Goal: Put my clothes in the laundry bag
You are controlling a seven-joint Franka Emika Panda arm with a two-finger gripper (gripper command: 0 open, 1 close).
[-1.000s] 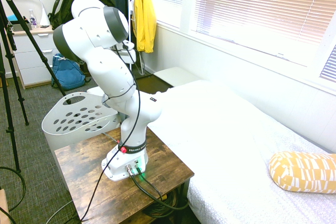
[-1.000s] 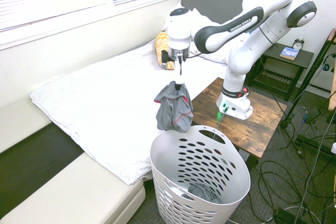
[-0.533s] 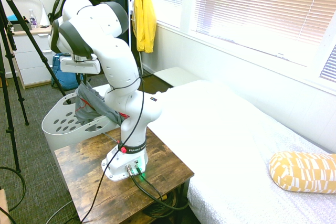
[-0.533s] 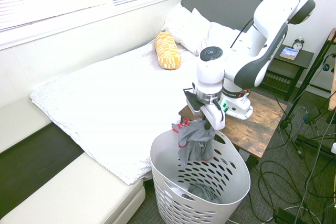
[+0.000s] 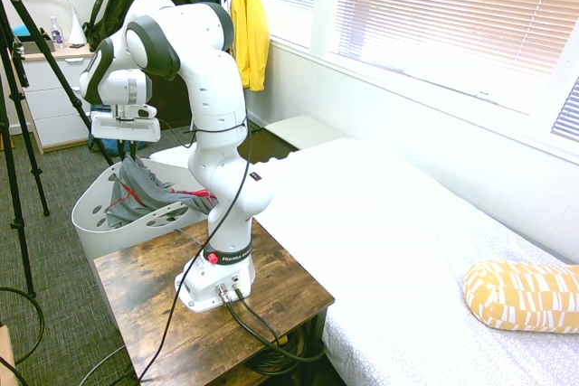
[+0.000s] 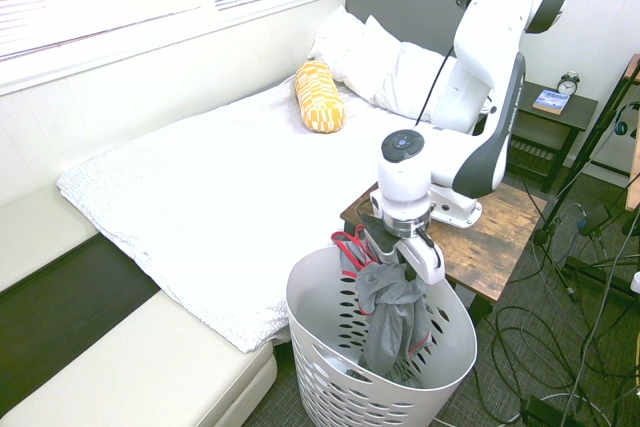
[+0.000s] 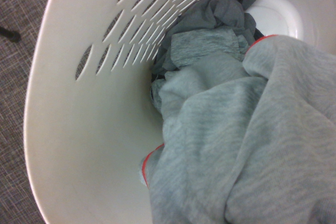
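Second ext. view: grey garment [image 6: 392, 312] now lower in basket [image 6: 308, 322].

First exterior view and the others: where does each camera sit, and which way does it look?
First: behind the arm, facing the basket; arm visible.
Second: opposite side, above the basket, facing the bed; arm visible.
Wrist: on the arm's wrist, looking down into the basket; no robot visible.
All three share basket and grey garment.

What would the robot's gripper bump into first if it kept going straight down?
Probably the grey, red-trimmed cloth garment hanging beneath the gripper; beyond it, likely the clothes inside the white plastic basket, though depth is unclear.
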